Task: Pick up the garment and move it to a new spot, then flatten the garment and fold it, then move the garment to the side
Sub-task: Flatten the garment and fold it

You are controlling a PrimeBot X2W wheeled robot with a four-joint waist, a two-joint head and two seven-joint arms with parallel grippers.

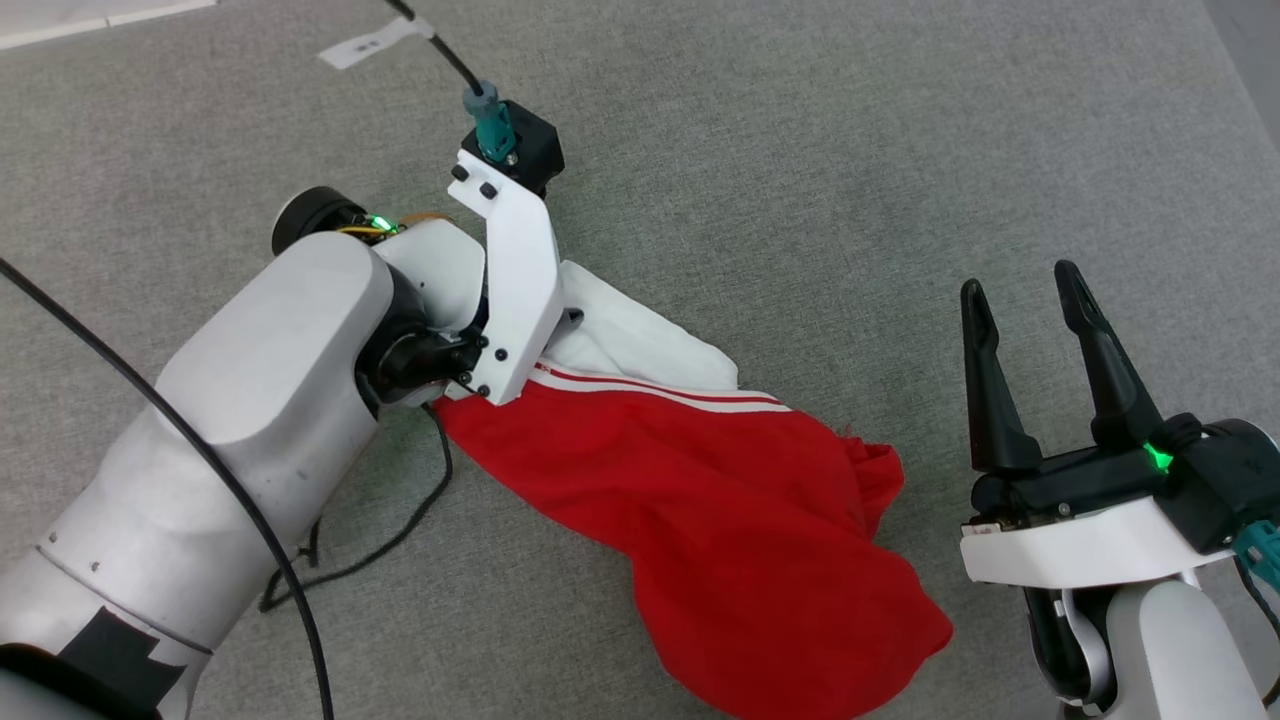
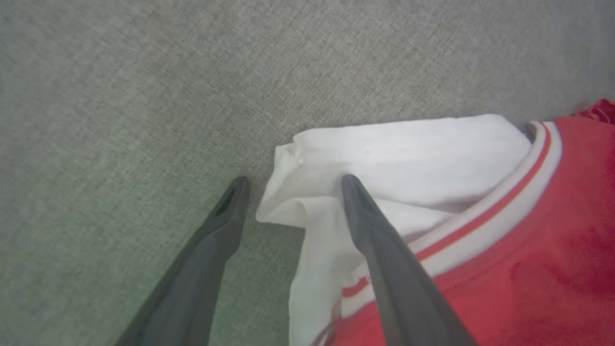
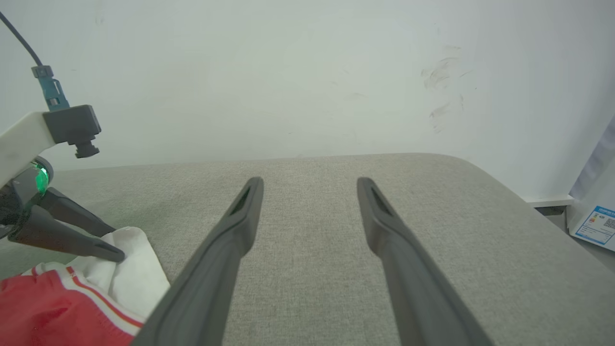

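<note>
Left hand (image 2: 293, 185): two dark tapered fingers spread, released, nothing pinched. One tip sits over the white sleeve (image 2: 384, 154), contact unclear; the other is over bare weave just beside it.

Garment (image 1: 720, 490): soft red knit, crumpled in a diagonal heap on the grey woven surface (image 1: 800, 150). The sleeve end lies under the left wrist, and red-and-white striped trim (image 1: 690, 395) runs along the seam.

Right hand (image 1: 1020, 290): fingers spread, empty, apart from the garment's red end.

Blue-white label (image 3: 596, 226) beyond the surface's rounded corner, print too small to read.
</note>
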